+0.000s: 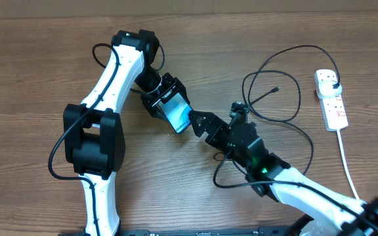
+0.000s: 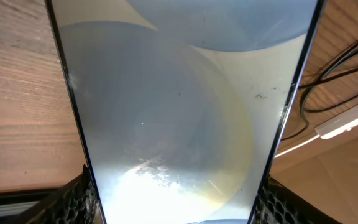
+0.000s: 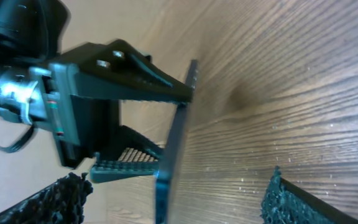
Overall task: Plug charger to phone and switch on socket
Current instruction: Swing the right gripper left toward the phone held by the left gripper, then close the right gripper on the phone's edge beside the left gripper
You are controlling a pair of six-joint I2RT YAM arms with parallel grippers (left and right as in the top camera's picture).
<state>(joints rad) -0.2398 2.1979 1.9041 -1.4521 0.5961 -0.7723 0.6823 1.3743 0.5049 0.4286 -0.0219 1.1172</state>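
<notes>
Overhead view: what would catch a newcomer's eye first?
The phone, its cyan screen lit, is clamped mid-scene in the left pincer. The open right pincer faces the phone's lower end, and the right wrist view shows the phone's edge between its fingers. At the far right lies the white socket, with the white charger plugged in and its cable looping loose over the table.

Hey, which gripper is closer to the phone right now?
Left. The left gripper is clamped on the phone, gripping its sides; the right gripper is open just off its free end, not touching it.
</notes>
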